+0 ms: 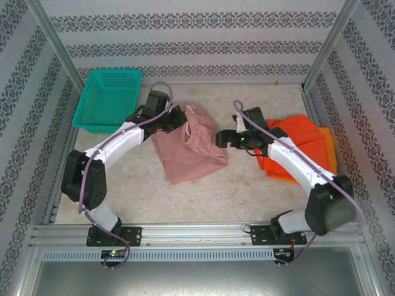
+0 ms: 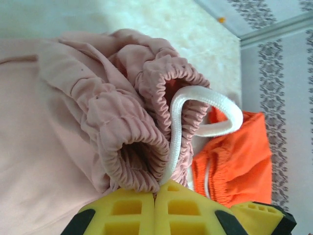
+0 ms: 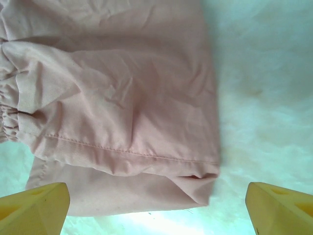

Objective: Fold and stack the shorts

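Centre of the pale speckled counter: dusty-pink cloth shorts, the largest pair, lying as a rough rectangle, waistband at the far end; in the right wrist view the hem end shows two layers, so a first fold looks made, though loosely.

Left hand at the far waistband; in its own view the yellow fingers are pressed together, with gathered elastic and the white drawstring rising from their tips; judged clamped on the waistband.

Right hand just beside the right edge of the pink pair; fingers spread wide, nothing between them but cloth and counter below.

Right of the counter: red-orange cloth shorts lying on yellow-orange cloth shorts, the lower pair showing along the right edge; these two look folded and stacked.

Teal mesh plastic basket far left, apart from everything.

Judgement: two of three done; left to do are finishing the pink fold and setting it on the orange pile.
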